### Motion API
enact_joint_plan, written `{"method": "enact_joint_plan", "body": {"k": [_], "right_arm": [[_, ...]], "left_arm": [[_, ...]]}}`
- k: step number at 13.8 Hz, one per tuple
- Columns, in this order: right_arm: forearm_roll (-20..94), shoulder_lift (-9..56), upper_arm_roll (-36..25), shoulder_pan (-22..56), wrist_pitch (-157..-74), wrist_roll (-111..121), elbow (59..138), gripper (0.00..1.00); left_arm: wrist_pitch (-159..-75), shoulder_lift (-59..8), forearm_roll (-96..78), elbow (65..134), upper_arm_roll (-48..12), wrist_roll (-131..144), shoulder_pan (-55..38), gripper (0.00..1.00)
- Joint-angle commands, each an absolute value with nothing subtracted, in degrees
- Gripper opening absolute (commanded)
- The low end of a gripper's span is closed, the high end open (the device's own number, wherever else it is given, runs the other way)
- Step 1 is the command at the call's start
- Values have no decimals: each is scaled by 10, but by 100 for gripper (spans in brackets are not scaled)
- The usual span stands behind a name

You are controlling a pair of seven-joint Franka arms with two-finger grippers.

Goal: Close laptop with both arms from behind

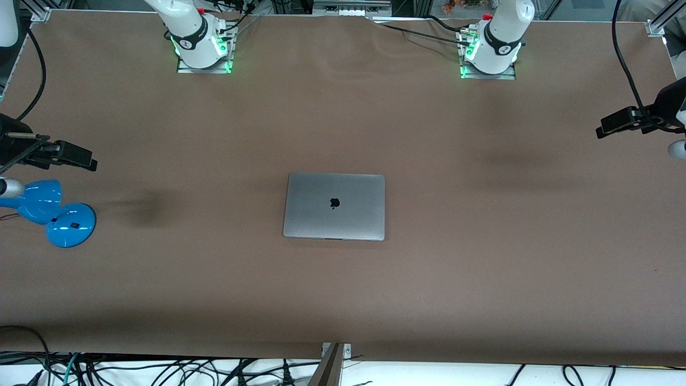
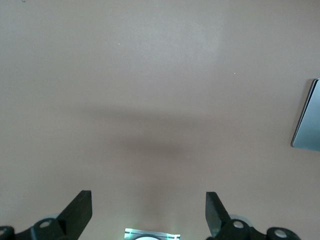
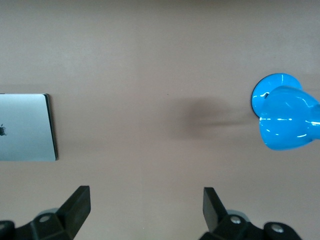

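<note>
The laptop [image 1: 334, 206] lies shut and flat near the middle of the table [image 1: 343, 300], which is covered with a brown cloth. Its silver-grey lid faces up and shows the small black apple logo [image 1: 335, 202]. One long edge of the laptop faces the table edge nearest to the front camera, and the other long edge faces the edge where the robot bases stand. Nothing touches the laptop.

At the right arm's end of the table, about as near to the front camera as the laptop, stands a blue desk lamp [image 1: 51, 212] with a round foot and a rounded head.

The right gripper [image 3: 146, 206] hangs in the air over the bare cloth at the right arm's end, between the lamp and the laptop, well apart from both. Its two black fingers [image 3: 75, 207] stand wide apart and hold nothing. In the right wrist view one short edge of the laptop and the lamp are both seen.

The left gripper [image 2: 149, 210] hangs over the bare cloth at the left arm's end of the table, well apart from the laptop. Its fingers [image 2: 77, 211] are also spread wide and empty. In the left wrist view only a corner of the laptop shows.

Farthest from the front camera, the two white arm bases [image 1: 201, 40] are fixed along the table edge, with green lights at their feet.
</note>
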State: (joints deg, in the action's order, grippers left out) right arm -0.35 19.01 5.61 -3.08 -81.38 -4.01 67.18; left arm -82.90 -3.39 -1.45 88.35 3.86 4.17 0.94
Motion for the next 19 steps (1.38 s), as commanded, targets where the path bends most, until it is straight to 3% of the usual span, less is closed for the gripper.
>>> {"method": "enact_joint_plan", "body": {"k": [1,5,19], "right_arm": [[-1,170,80,-35,-811,-40,692,100],[-6,171,79,-29,-813,-41,692,100],[-43,174,79,-16,-799,-48,687,100]], "left_arm": [[-822,-24,-11,891,41,33,-1,100],[-824,-27,7,889,-25,33,55,100],[-826,-34,0,885,-12,33,40,100]]}}
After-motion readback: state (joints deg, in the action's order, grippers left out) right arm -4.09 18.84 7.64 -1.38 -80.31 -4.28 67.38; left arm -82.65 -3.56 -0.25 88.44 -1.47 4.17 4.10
